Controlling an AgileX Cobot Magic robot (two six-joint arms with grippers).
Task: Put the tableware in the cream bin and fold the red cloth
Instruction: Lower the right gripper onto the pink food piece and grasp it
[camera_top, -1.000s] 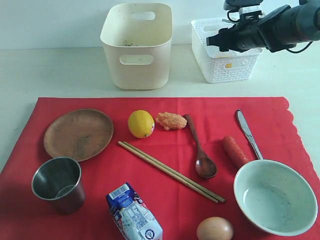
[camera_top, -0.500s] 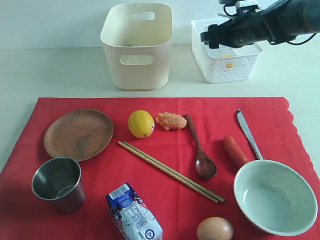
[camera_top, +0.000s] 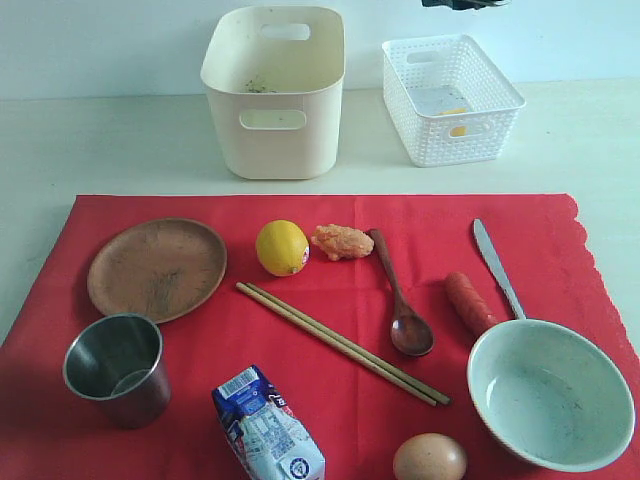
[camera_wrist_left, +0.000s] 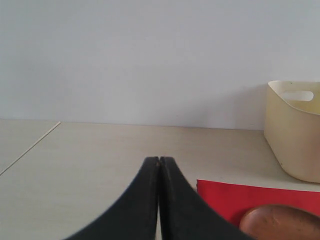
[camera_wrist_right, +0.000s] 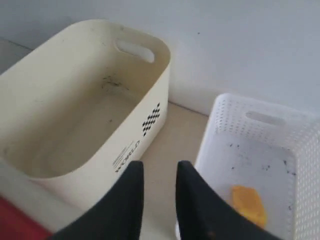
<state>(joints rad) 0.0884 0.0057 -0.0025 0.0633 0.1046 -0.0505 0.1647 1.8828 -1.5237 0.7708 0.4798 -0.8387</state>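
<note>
Right end effector (camera_wrist_right: 159, 167) lifted away, slightly apart | left end effector (camera_wrist_left: 159, 161) together | pale table (camera_top: 100, 140), white wall (camera_wrist_left: 150, 50)

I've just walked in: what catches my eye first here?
The bright red cloth spread across the foreground grabs you first, dotted with a wooden plate at left, a lemon mid-cloth and a pale bowl at right. Behind it stand a cream bin and, to its right, a white lattice basket holding a yellow piece.
</note>
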